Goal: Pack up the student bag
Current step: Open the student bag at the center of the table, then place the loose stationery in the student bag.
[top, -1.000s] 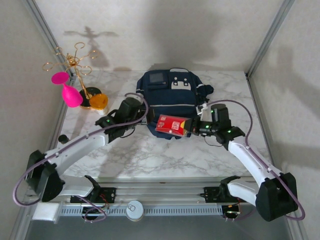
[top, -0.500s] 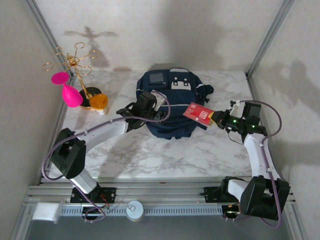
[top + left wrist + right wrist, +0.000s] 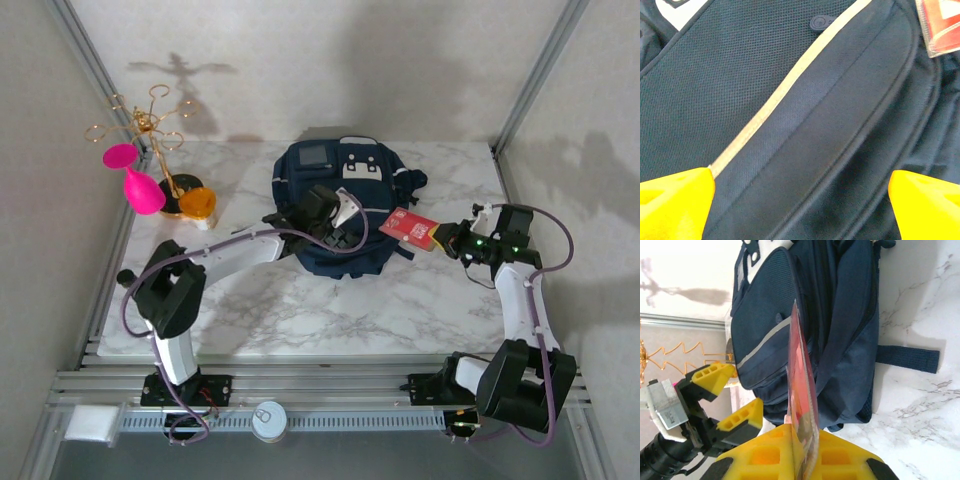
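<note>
Left pincer (image 3: 343,214) hangs just above the student bag (image 3: 378,196) with its yellow fingers (image 3: 675,200) spread wide and nothing in them, maybe so it can grab a pocket edge and pull it open. Right pincer (image 3: 452,239) is squeezed tight on a flat red packet (image 3: 412,229), held in the air at the bag's right side, likely ready to slip in. That bag lies flat on the marble table (image 3: 330,310), near the back.
</note>
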`<action>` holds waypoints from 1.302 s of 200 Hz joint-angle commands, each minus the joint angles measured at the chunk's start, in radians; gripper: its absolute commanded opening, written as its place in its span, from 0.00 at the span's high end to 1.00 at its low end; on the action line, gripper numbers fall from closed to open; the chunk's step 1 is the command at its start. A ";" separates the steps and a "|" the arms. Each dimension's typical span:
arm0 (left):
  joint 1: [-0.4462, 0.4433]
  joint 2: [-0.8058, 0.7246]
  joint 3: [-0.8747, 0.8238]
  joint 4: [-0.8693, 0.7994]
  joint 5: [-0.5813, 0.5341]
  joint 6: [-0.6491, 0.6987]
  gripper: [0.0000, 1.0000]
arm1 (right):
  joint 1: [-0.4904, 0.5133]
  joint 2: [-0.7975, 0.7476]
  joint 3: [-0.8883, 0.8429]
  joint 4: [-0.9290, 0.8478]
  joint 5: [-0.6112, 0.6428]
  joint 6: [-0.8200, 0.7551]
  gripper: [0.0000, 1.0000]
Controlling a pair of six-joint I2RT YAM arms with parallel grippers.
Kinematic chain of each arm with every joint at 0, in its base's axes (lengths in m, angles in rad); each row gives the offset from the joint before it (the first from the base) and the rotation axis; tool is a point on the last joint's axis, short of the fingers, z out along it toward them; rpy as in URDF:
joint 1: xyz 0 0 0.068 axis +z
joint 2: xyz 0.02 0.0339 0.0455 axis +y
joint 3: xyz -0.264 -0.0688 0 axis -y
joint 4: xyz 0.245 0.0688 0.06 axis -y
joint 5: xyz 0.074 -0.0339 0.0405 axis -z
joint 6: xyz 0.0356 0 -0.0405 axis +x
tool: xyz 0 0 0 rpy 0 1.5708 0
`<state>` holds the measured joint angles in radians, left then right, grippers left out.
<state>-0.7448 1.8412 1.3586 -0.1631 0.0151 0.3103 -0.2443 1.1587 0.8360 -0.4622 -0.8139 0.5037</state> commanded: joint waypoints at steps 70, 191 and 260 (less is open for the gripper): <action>0.032 0.113 0.180 -0.036 -0.176 0.121 0.17 | 0.000 0.008 0.051 -0.030 0.032 -0.036 1.00; 0.025 0.047 0.309 -0.115 -0.089 0.003 1.00 | 0.197 0.039 0.037 0.156 -0.045 0.094 1.00; -0.037 -0.069 0.253 -0.101 -0.103 -0.105 1.00 | 0.401 0.319 0.158 0.412 -0.082 0.178 1.00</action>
<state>-0.7586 1.8641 1.6135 -0.2977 -0.0792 0.2886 0.1211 1.4059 0.9264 -0.1867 -0.8509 0.6487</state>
